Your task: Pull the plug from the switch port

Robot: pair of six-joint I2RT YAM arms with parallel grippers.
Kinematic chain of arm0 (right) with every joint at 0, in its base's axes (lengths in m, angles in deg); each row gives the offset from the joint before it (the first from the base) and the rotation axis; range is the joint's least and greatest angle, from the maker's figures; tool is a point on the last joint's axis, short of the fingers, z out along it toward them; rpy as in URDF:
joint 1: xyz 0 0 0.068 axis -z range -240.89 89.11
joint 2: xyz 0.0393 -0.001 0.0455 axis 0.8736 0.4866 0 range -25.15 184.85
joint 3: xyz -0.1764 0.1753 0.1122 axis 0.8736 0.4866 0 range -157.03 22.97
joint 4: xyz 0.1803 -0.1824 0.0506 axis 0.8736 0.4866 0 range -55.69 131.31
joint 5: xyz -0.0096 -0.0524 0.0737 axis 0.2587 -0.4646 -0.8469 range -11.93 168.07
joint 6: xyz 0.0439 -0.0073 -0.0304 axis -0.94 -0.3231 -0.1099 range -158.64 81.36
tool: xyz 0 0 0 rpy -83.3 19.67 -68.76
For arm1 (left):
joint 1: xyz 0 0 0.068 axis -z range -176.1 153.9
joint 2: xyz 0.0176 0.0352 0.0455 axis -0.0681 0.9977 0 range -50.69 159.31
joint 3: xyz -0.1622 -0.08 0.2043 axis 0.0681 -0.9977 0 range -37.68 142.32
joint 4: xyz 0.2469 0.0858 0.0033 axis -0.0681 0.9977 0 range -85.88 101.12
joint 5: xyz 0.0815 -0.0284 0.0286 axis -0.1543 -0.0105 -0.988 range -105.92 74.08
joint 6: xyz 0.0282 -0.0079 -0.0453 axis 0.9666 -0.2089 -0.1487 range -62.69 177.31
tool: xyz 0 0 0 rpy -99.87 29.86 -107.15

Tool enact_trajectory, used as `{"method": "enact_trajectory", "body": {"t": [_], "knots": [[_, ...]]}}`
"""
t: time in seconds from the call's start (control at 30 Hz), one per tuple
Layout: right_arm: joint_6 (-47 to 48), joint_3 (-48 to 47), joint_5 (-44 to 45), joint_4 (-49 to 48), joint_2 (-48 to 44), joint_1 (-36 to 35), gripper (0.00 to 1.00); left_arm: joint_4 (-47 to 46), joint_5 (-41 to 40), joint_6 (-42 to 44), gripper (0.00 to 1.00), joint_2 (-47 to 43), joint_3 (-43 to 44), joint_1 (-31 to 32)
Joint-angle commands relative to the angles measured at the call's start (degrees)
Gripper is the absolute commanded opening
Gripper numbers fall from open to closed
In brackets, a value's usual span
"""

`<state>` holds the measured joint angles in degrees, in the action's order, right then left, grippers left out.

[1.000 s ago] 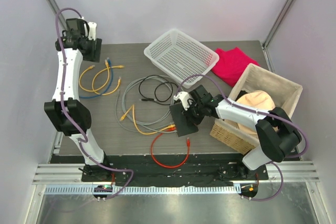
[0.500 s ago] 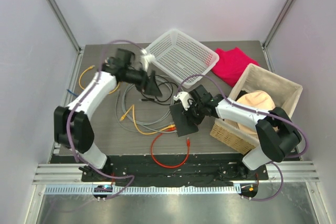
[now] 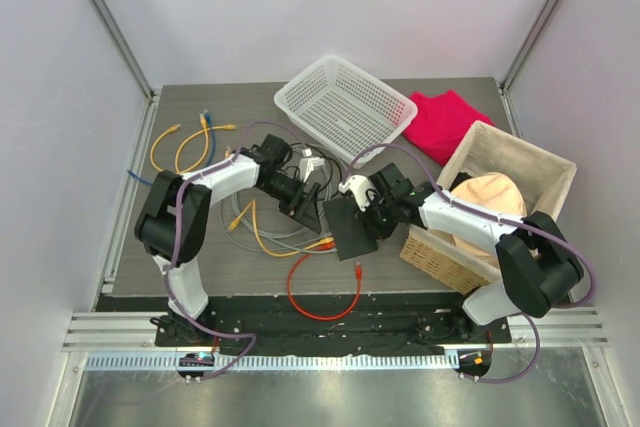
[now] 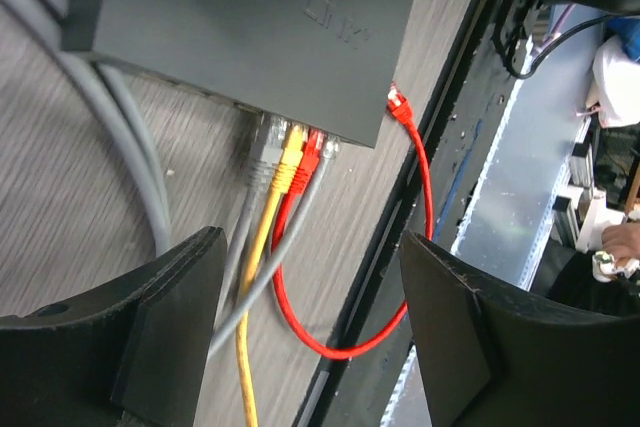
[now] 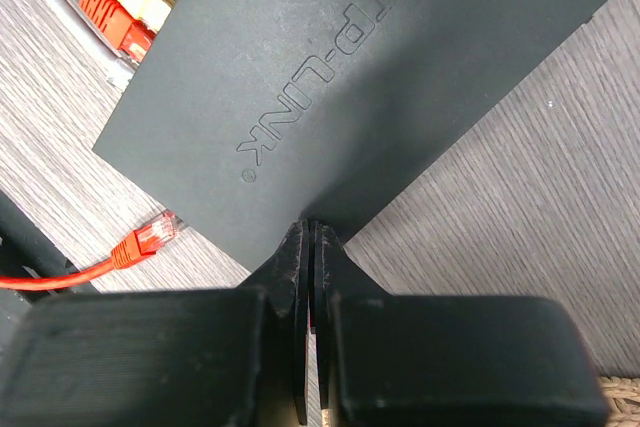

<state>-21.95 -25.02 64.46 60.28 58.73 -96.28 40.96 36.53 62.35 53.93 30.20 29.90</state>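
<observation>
Switch: plugs seated at 8 o'clock edge; left gripper spread wide; right gripper closed tight at 4 o'clock.

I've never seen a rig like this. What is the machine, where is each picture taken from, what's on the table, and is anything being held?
Two robot arms are bolted at the near edge of the table. The wide picture looks down from above; the other two come from a camera on each wrist. On the table lie a black switch, loose cables, a white basket, a red cloth and a wicker box with a hat. Grey, yellow and red plugs sit in the switch's ports; the red cable's other end lies free. The left end effector is open, facing those plugs, gripping nothing. The right end effector is shut, its tip at the switch's edge, apparently steadying it; it holds nothing.
</observation>
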Motion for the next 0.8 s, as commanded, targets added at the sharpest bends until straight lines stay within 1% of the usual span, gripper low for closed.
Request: {"method": "enact_trajectory", "body": {"t": [0.0,0.07,0.17,0.2,0.3,0.63,0.77], "knots": [[1.24,0.97,2.53,3.11,0.32,0.51,0.01,-3.96,1.16,0.25,0.72,2.08,2.96,2.74],[1.15,0.7,2.36,3.2,0.67,0.51,0.01,-5.02,1.35,-0.38,0.72,3.05,3.31,3.62],[1.07,0.79,2.36,2.94,0.59,0.5,0.01,-6.16,-0.59,-1.08,0.7,4.45,3.23,4.15],[1.07,0.7,2.53,3.11,0.5,0.5,0.01,-6.17,-1.2,-1.17,0.68,4.89,3.31,4.15],[1.07,0.61,2.8,3.46,0.32,0.59,0.01,-5.38,-2.79,0.14,0.66,6.12,3.75,4.15],[0.89,0.35,2.62,3.38,0.94,0.68,0.01,-6.25,-1.3,-0.47,0.62,10.6,4.89,4.15],[0.45,0.0,2.27,3.29,1.38,0.68,0.01,-5.56,-0.94,-0.82,0.58,12.89,6.56,4.15]]}}
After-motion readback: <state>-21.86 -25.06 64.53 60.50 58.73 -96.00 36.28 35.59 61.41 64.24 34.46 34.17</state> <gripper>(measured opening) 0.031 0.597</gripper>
